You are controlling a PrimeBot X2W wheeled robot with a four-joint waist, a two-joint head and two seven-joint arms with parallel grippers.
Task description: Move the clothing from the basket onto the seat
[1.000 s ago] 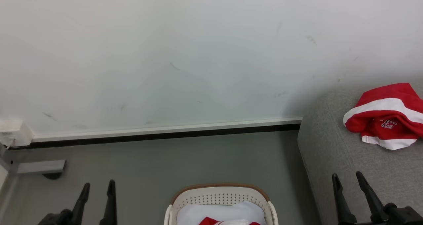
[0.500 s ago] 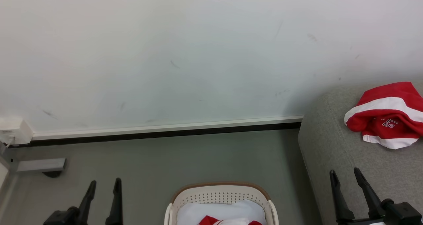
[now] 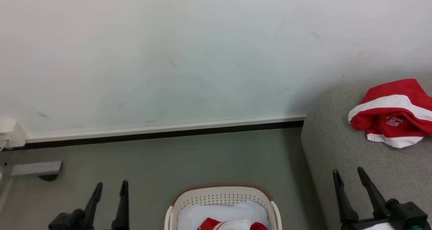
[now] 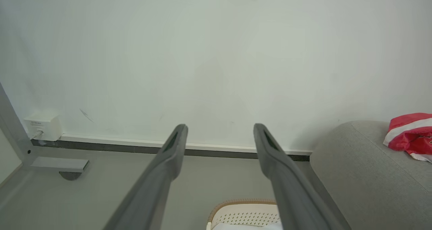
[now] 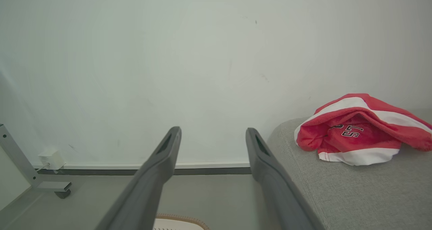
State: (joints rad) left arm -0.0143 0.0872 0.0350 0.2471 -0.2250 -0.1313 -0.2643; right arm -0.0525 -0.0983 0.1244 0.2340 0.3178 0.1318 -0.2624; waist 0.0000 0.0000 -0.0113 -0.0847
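You are between pieces: one red garment (image 3: 391, 122) lies on the seat (image 3: 337, 149), right of the basket (image 3: 219, 186); a second garment (image 3: 216, 224) waits inside the basket. The left claw (image 3: 112, 183) and right claw (image 3: 347, 171) flank the basket, both released and empty. Next, bend and reach in. Since a second ago, the left claw has edged toward the basket.

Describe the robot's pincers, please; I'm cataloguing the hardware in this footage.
The left pincer and right pincer look alike: two long, slim, dark grey-black fingers tapering to narrow rounded tips, each with a slim slot near the tip, rising from a blocky black mount.
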